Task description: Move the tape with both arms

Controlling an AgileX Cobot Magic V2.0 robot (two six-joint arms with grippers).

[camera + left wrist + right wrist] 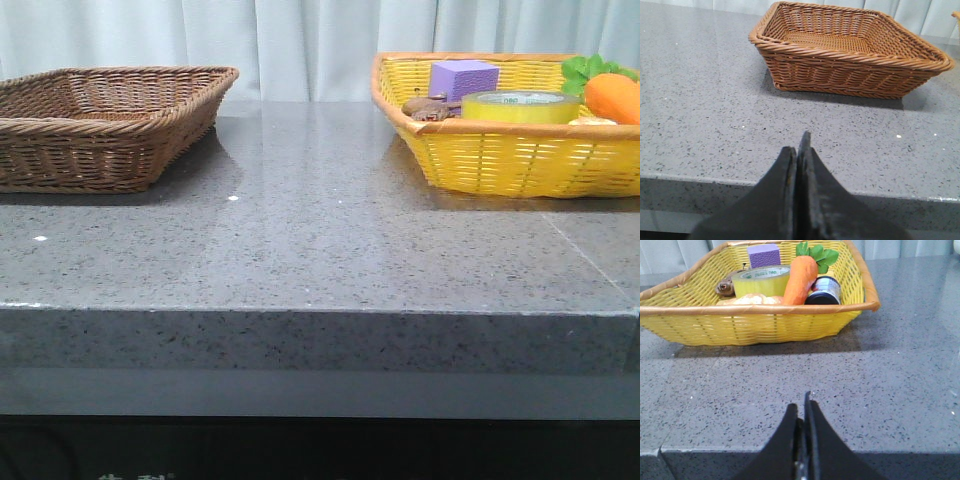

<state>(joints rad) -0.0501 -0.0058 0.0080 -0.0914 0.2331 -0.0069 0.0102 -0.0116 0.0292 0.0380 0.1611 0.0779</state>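
Note:
The tape (520, 106), a wide yellow roll with a white core and green lettering, lies flat in the yellow basket (500, 160) at the back right of the table. It also shows in the right wrist view (761, 281), inside the same basket (755, 325). My right gripper (801, 407) is shut and empty, low by the table's front edge, well short of the basket. My left gripper (797, 145) is shut and empty, also by the front edge, facing the brown wicker basket (850, 60). Neither arm shows in the front view.
The yellow basket also holds a purple cube (463, 78), an orange toy carrot (800, 277) with green leaves, a dark can (823, 291), a brown object (726, 288) and a pale bread-like piece (752, 300). The brown wicker basket (100, 125) stands at the back left.

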